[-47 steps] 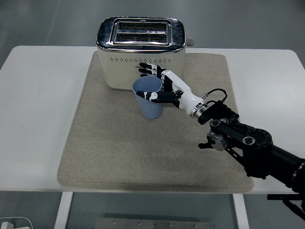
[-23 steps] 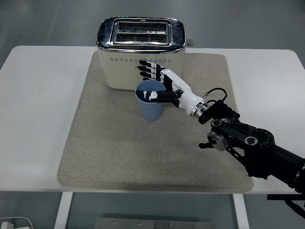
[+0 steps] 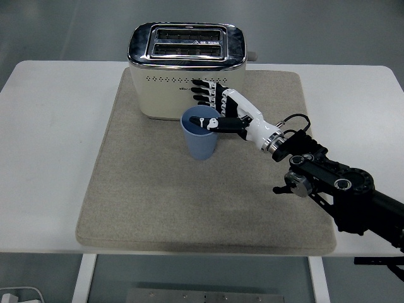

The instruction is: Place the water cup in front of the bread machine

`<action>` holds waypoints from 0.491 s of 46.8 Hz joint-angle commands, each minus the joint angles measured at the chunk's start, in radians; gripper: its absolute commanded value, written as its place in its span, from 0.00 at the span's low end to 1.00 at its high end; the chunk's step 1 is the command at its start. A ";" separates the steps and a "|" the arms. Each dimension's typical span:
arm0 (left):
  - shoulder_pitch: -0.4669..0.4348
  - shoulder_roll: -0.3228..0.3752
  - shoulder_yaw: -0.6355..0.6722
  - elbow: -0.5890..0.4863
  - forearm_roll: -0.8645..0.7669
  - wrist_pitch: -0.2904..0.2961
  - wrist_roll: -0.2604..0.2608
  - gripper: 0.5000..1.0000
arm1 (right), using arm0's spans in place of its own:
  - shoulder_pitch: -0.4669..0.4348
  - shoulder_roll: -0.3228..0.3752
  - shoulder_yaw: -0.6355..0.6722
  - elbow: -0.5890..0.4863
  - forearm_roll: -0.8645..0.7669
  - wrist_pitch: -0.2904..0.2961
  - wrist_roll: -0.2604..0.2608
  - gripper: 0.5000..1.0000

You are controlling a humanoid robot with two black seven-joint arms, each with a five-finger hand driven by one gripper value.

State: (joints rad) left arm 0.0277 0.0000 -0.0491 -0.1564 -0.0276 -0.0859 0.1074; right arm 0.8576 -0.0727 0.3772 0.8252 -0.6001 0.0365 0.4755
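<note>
The blue water cup (image 3: 201,142) stands upright on the beige mat (image 3: 158,189), just in front of the cream and chrome bread machine (image 3: 165,88). My right hand (image 3: 208,110) reaches in from the right to the cup's far right rim. The thumb (image 3: 211,123) dips over the rim into the cup. The fingers (image 3: 205,93) stretch out behind it, close to the bread machine's front. The left arm is out of sight.
The mat covers the middle of the white table (image 3: 50,126). My right forearm (image 3: 341,189) crosses the mat's right side. The bread machine stands at the mat's back edge, its lever knob (image 3: 252,55) on the right.
The hand and cup have shifted slightly right and the hand has risen slightly. The wrist has swung further right.
</note>
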 commanded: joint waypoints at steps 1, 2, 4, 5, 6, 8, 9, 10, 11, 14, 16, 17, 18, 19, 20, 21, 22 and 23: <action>0.000 0.000 0.000 0.000 0.002 0.000 0.000 1.00 | 0.001 -0.006 -0.001 0.011 0.009 0.000 0.000 0.85; 0.000 0.000 0.000 0.000 0.002 0.000 0.000 1.00 | 0.000 -0.007 0.000 0.011 0.013 0.000 0.000 0.85; 0.000 0.000 0.000 0.000 0.000 0.000 0.000 1.00 | 0.001 -0.016 0.000 0.012 0.014 0.000 0.000 0.85; 0.000 0.000 0.000 0.000 0.002 0.002 0.000 1.00 | 0.001 -0.019 0.000 0.012 0.016 0.000 0.000 0.85; 0.000 0.000 0.000 0.000 0.000 0.000 0.002 1.00 | 0.001 -0.024 0.000 0.012 0.016 0.000 0.000 0.85; 0.000 0.000 0.000 0.000 0.002 0.000 0.000 1.00 | 0.001 -0.027 0.000 0.018 0.016 0.000 0.000 0.85; 0.000 0.000 0.000 0.000 0.000 0.000 0.000 1.00 | 0.001 -0.027 0.000 0.022 0.016 0.000 0.000 0.85; 0.000 0.000 0.000 0.000 0.000 0.002 0.000 1.00 | 0.001 -0.030 0.000 0.025 0.016 0.000 0.000 0.85; 0.000 0.000 0.000 0.000 0.000 0.000 0.000 1.00 | 0.001 -0.035 0.000 0.028 0.016 0.000 0.000 0.85; 0.000 0.000 0.000 0.000 0.002 0.000 0.000 1.00 | 0.001 -0.047 0.000 0.032 0.017 0.000 0.000 0.85; 0.000 0.000 0.000 0.000 0.000 0.002 0.002 1.00 | 0.001 -0.053 0.000 0.035 0.017 0.000 0.000 0.85; 0.000 0.000 0.000 0.000 0.002 0.002 0.002 1.00 | 0.001 -0.058 0.000 0.038 0.017 0.000 0.000 0.85; 0.000 0.000 0.000 0.000 0.000 0.000 0.000 1.00 | 0.000 -0.062 0.000 0.043 0.017 0.000 0.000 0.85; 0.000 0.000 0.000 0.000 0.000 0.002 0.000 1.00 | 0.001 -0.067 0.000 0.048 0.017 0.000 0.000 0.85; 0.000 0.000 0.000 0.000 0.000 0.000 0.000 1.00 | 0.001 -0.073 0.000 0.051 0.017 0.000 0.000 0.85; 0.000 0.000 0.000 0.000 0.000 0.002 0.002 1.00 | 0.000 -0.078 0.000 0.055 0.017 0.000 0.000 0.85; 0.000 0.000 0.000 0.000 0.000 0.002 0.002 1.00 | 0.000 -0.082 0.002 0.058 0.017 0.000 0.000 0.85; 0.000 0.000 0.000 0.000 0.000 0.002 0.002 1.00 | 0.000 -0.087 0.002 0.063 0.017 0.000 0.000 0.85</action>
State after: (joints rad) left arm 0.0274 0.0000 -0.0491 -0.1564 -0.0270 -0.0850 0.1083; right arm 0.8590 -0.1465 0.3773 0.8761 -0.5828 0.0369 0.4755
